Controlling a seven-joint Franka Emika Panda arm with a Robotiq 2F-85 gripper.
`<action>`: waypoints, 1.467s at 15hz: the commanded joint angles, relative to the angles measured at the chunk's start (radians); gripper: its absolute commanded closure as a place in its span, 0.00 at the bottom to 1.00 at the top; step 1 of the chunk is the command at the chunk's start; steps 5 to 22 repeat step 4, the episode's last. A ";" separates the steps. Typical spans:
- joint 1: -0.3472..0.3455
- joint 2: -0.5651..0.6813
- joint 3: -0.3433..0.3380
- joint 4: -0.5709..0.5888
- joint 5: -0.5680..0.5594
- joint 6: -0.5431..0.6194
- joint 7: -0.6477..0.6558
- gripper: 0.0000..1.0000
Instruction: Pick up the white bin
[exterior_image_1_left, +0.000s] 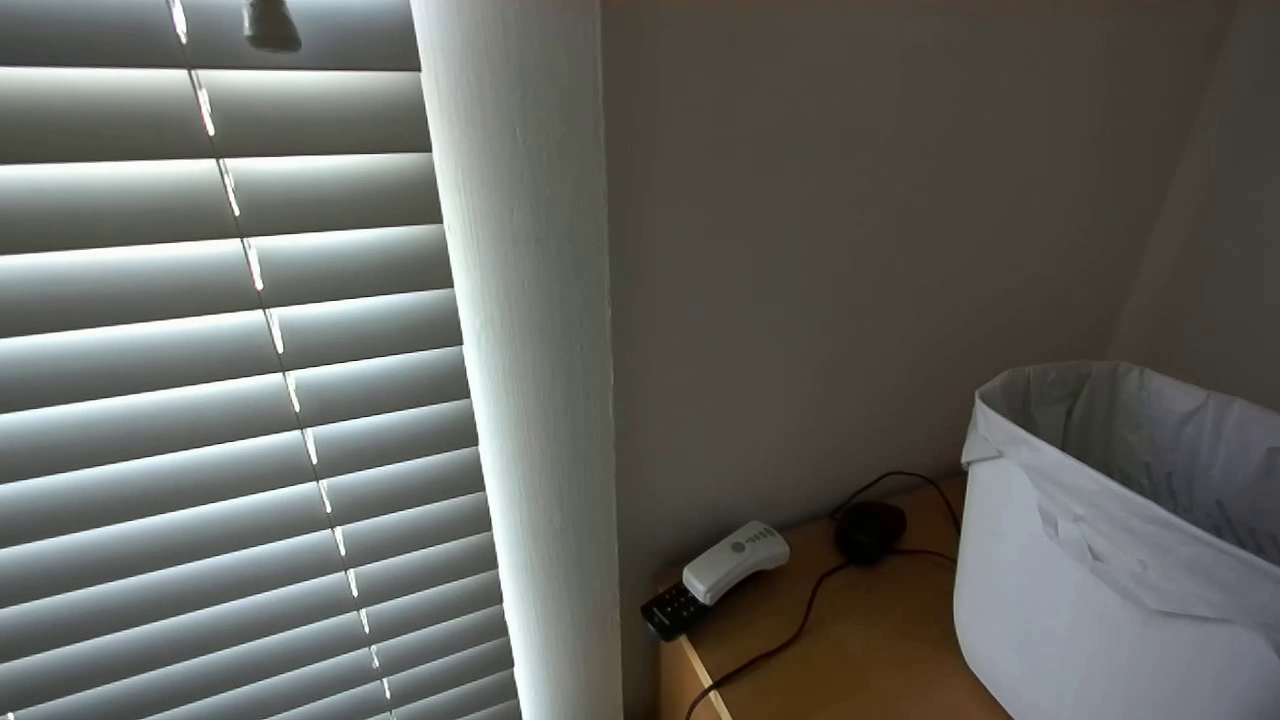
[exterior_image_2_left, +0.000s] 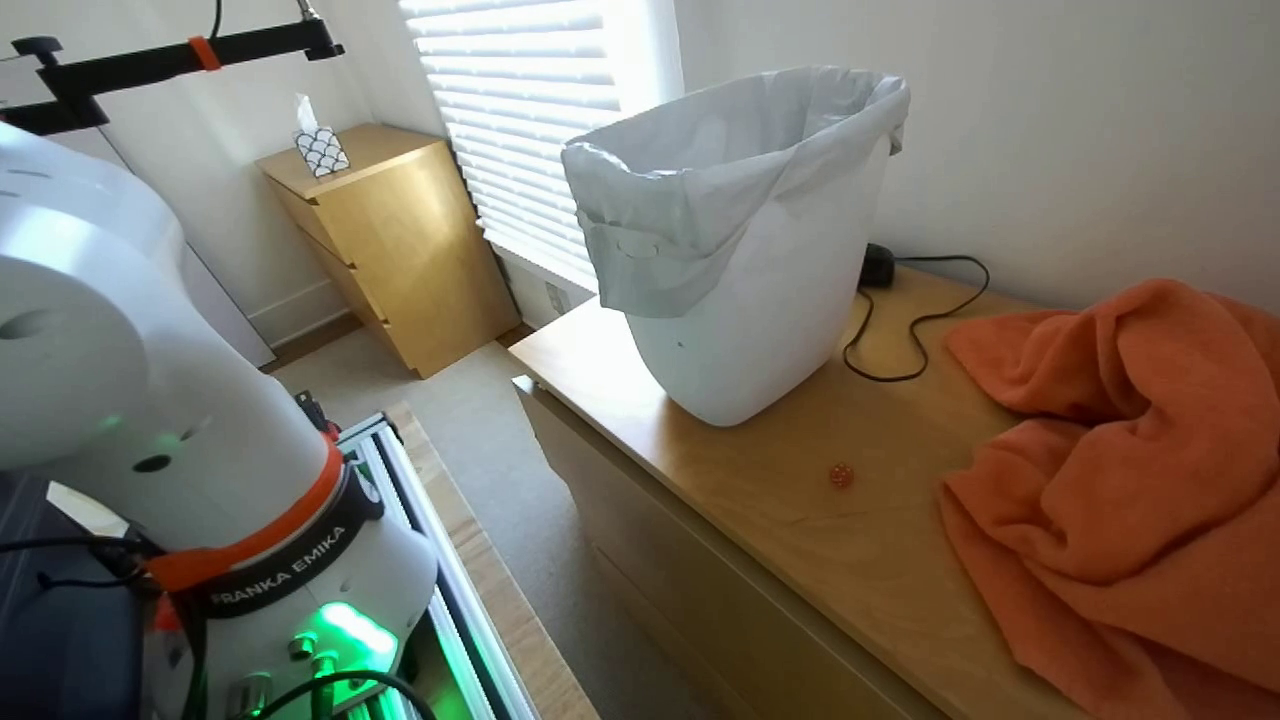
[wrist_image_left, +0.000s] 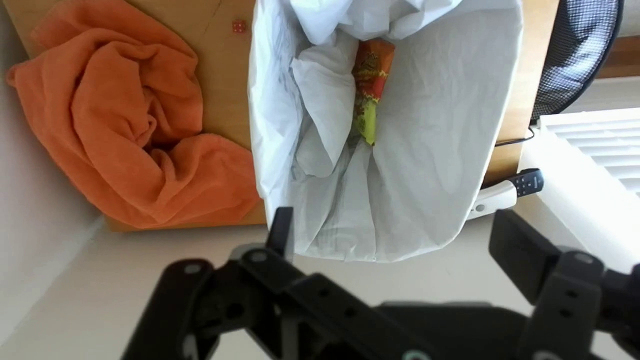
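The tool (wrist_image_left: 400, 241) stands wide, holding nothing. Beyond it in the wrist view, the bin (exterior_image_2_left: 760, 300) sits upright on the tabletop (exterior_image_2_left: 890, 560), long axis seemingly running away from the tool, a short end nearest.

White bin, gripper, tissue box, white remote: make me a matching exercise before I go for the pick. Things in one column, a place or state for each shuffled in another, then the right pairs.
Things:
1. White bin
2. Gripper
3. Tissue box
4. White remote

Places or states:
A. Patterned dark on white, on top of a chest of drawers
B. Lying partly over a black remote
C. Lined, with its liner bag folded over the rim
D. Open, jaws spread apart

Right pairs: 1-C, 2-D, 3-A, 4-B.
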 joint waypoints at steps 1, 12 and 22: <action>-0.008 -0.008 0.003 -0.002 0.005 -0.002 -0.004 0.00; -0.008 -0.017 0.003 -0.014 0.005 0.006 -0.005 0.00; -0.008 -0.017 0.003 -0.014 0.005 0.006 -0.005 0.00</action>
